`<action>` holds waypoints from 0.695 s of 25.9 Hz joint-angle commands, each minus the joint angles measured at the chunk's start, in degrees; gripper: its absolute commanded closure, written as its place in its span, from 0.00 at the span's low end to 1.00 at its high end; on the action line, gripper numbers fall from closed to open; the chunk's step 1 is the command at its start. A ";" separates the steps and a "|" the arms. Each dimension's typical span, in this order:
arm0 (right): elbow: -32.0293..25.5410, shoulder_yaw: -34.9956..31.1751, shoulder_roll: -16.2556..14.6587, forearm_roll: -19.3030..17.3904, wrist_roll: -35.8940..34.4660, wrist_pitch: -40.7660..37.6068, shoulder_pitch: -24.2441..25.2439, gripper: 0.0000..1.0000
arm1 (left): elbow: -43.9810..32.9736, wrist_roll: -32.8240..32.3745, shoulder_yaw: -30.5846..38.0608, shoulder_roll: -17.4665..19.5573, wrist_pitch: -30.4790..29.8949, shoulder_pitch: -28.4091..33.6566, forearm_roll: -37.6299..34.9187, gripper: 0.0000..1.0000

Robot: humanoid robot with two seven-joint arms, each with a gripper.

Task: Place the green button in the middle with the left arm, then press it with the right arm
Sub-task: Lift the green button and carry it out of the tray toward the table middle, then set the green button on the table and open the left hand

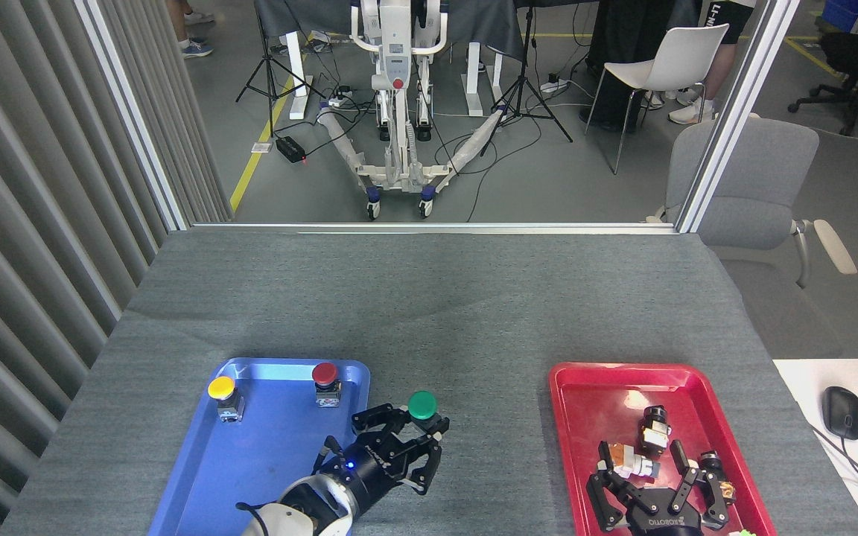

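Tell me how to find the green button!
Look at the grey cloth between the blue tray and the red tray. The left gripper holds the green button there. The other buttons sit in the blue tray, capped yellow and red.

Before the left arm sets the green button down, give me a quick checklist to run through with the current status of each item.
1. Green button held by the left gripper: ok, its jaws are closed around the switch body under the cap.
2. Button clear of the blue tray: ok, it is past the tray's right edge.
3. Button over the bare cloth between the trays: ok.
4. Button already resting on the cloth: cannot tell.
5. Yellow button and red button undisturbed in the blue tray: ok, both upright.
6. Right gripper out of the way: ok, open above the red tray.
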 commanded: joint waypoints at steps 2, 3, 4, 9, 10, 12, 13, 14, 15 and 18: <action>0.04 0.00 -0.02 0.00 0.01 0.01 0.00 0.00 | 11.26 0.75 -2.34 -6.10 3.75 -2.66 -5.34 1.00; 0.04 0.00 -0.02 0.00 0.01 0.01 0.00 0.00 | 11.79 0.75 -2.34 -6.62 5.42 -2.66 -5.07 1.00; 0.04 0.00 -0.02 0.00 -0.07 0.01 0.00 0.00 | 11.70 0.75 -2.52 -6.62 7.00 -2.66 -4.90 1.00; 0.04 0.00 -0.02 -0.09 -0.07 -0.08 0.00 0.00 | 11.88 0.75 -3.92 -6.62 8.41 -2.66 -4.72 1.00; -0.05 0.00 -0.02 -0.09 -0.16 -0.08 0.00 0.00 | 11.97 0.75 -3.92 -6.62 8.59 -2.66 -4.72 1.00; -0.05 0.00 -0.02 -0.09 -0.16 -0.08 0.00 0.00 | 12.58 0.75 -3.92 -6.62 8.59 -2.57 -4.72 0.95; -0.05 0.00 -0.02 -0.09 -0.16 -0.08 0.00 0.00 | 12.93 0.75 -4.10 -6.71 8.59 -2.57 -4.72 0.88; 0.04 0.00 -0.02 -0.09 -0.16 -0.08 0.00 0.00 | 12.93 0.84 -4.62 -6.71 8.76 -2.57 -4.63 0.68; 0.04 0.00 -0.02 -0.09 -0.16 0.01 0.00 0.00 | 12.85 0.93 -4.89 -6.62 8.85 -2.57 -4.63 0.44; 0.22 0.00 -0.02 0.00 -0.16 0.01 0.00 0.00 | 12.93 1.81 -4.98 -6.62 8.76 -2.57 -4.55 0.12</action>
